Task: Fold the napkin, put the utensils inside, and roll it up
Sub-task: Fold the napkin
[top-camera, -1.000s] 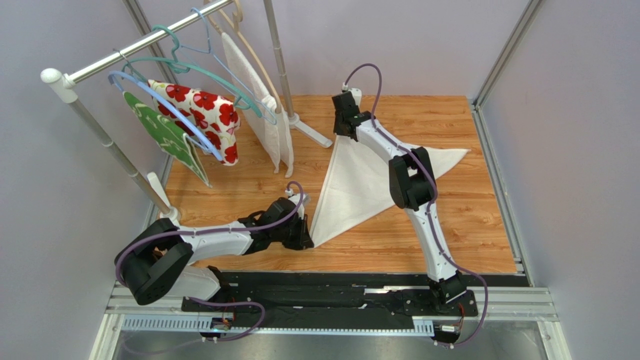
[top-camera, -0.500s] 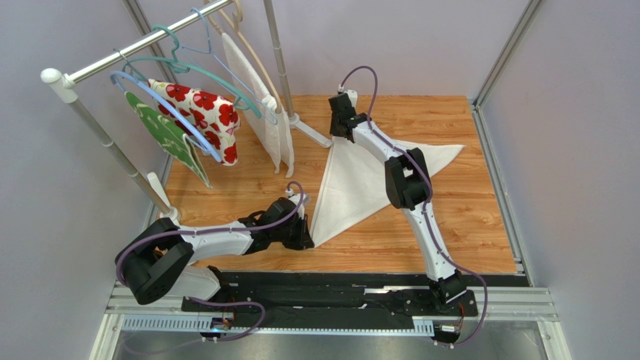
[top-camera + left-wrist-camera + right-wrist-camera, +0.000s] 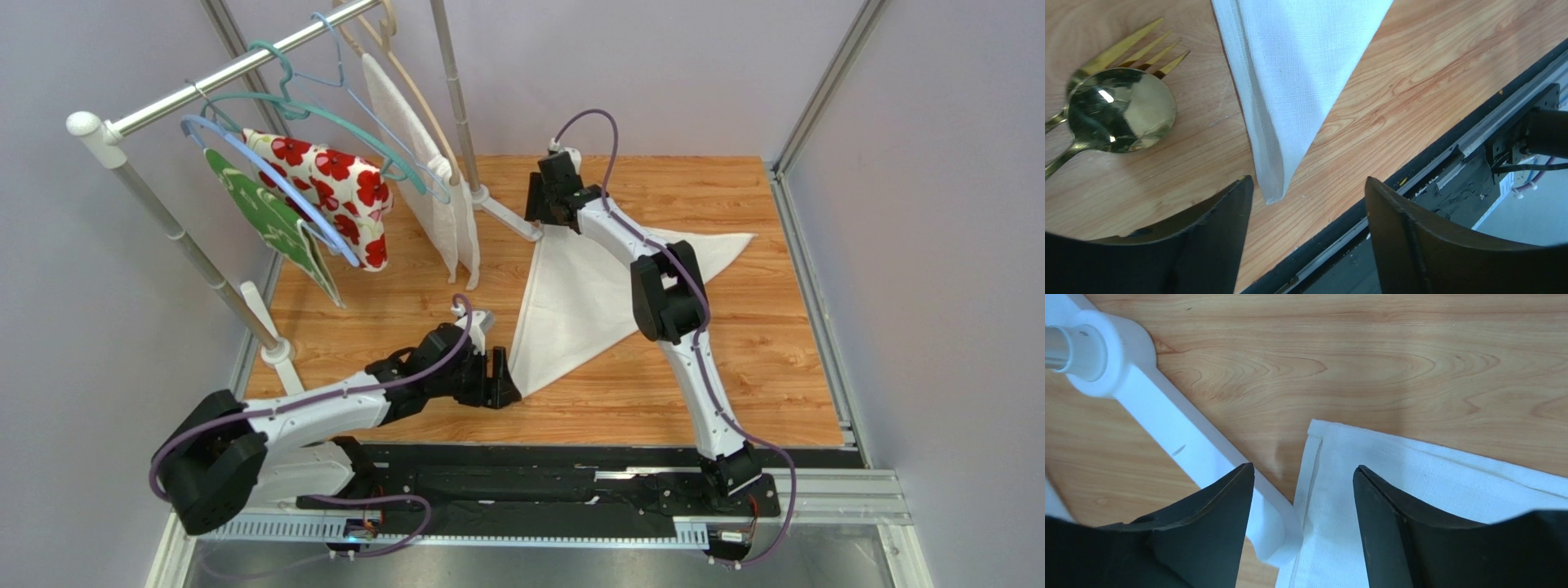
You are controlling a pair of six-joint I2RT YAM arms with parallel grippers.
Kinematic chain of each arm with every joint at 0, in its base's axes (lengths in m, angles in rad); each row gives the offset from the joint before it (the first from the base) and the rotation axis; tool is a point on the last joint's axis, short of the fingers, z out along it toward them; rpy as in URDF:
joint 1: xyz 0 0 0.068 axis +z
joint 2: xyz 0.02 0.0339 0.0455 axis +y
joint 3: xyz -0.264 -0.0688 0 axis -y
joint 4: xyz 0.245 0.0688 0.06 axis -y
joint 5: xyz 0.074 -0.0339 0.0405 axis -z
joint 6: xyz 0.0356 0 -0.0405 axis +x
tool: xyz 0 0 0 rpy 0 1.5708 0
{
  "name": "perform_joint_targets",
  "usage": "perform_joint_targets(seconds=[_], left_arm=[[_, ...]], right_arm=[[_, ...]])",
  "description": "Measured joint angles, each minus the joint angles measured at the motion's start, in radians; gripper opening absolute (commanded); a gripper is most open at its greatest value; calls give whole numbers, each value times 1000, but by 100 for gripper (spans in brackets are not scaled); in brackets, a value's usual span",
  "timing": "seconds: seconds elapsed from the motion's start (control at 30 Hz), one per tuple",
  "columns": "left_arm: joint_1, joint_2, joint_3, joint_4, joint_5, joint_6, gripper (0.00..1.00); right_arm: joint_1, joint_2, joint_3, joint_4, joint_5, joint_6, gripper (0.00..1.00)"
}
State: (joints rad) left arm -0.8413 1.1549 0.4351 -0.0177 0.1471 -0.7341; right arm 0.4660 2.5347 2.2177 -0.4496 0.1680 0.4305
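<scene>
While the clothes rack [image 3: 221, 80] stood at the far left of the wooden table [image 3: 761, 355], it carried a green cloth [image 3: 264, 214], a red-flowered cloth [image 3: 331, 178] and a white cloth [image 3: 429, 184] on hangers. Right of it, near the front edge, the left gripper [image 3: 501, 377] hung low over the wood. Its fingers were spread apart and held nothing. In its wrist view the utensils [image 3: 1112, 92] lay on bare wood just beside the napkin: a gold spoon [image 3: 1122, 116] lay bowl-up across a gold fork [image 3: 1131, 52], and their handles ran out of view. The napkin [image 3: 577, 294] lay flat mid-table, folded into a triangle. Its near tip sat just in front of the left gripper's gap. At the far corner of the napkin the right gripper [image 3: 536, 202] pointed down with its fingers likewise apart and empty. That corner lay before them, and the napkin's side edge touched the rack's white foot [image 3: 1168, 422].
</scene>
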Motion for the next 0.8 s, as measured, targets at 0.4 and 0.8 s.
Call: perform_joint_targets(seconds=[0.4,0.8], left_arm=[[-1,-138,148,-361,-326,11,72],[10,-96,132,-511,-498,5,73]], right_arm=[[-99,-575,-458,74,-92,-29,67],[-166,-790,-808,98,-216,-6,66]])
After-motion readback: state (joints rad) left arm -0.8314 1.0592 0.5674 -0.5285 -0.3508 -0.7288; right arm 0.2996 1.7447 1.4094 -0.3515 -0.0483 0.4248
